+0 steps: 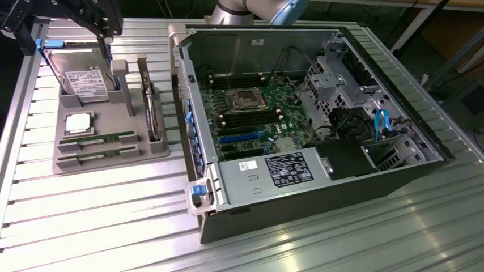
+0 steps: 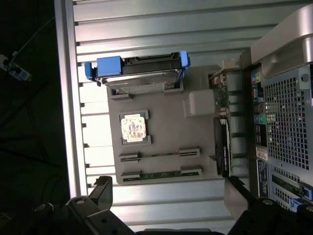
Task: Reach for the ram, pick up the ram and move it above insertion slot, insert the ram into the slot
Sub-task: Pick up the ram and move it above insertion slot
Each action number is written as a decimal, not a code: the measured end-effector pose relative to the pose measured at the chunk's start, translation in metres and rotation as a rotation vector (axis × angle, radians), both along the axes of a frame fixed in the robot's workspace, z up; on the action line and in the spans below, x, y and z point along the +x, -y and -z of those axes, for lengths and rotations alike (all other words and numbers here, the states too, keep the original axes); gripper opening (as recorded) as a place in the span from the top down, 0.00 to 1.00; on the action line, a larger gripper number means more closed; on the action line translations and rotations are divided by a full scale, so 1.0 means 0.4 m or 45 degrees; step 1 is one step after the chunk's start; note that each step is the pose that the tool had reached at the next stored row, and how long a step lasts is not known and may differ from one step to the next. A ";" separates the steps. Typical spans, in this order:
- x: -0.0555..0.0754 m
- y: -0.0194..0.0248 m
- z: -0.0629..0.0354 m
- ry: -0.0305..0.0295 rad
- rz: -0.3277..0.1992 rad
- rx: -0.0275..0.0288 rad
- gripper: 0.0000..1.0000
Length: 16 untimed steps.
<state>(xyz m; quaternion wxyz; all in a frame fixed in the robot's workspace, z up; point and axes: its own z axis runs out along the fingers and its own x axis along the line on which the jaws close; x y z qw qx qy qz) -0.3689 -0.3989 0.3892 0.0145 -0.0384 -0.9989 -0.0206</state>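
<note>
Two green ram sticks stand on edge in a grey holder [image 1: 113,122]: one ram [image 1: 97,138] and a second ram [image 1: 98,152] nearer the holder's front. In the wrist view the same sticks are a ram [image 2: 159,155] and a ram [image 2: 161,174]. My gripper [image 1: 106,31] hangs above the holder's far end, well clear of both sticks. The wrist view shows the gripper [image 2: 168,196] open, nothing between its fingers. Several parallel black slots [image 1: 248,120] lie on the motherboard inside the open computer case [image 1: 318,187].
The holder also carries a hard drive [image 1: 85,82] with blue rails, a processor [image 1: 78,123] and an upright card [image 1: 153,110]. The case wall [image 1: 185,102] stands just to the exterior view's right of the holder. Everything rests on a ribbed aluminium table [image 1: 90,215].
</note>
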 end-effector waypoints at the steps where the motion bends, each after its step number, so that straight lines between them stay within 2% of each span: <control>1: 0.000 0.000 0.000 0.0000 0.000 0.0000 0.01; 4: 0.000 0.000 0.006 0.0002 0.000 0.0002 0.01; 7: 0.000 0.000 0.033 0.0001 0.000 -0.0001 0.01; 16: 0.000 0.000 0.084 0.0000 0.000 -0.0014 0.01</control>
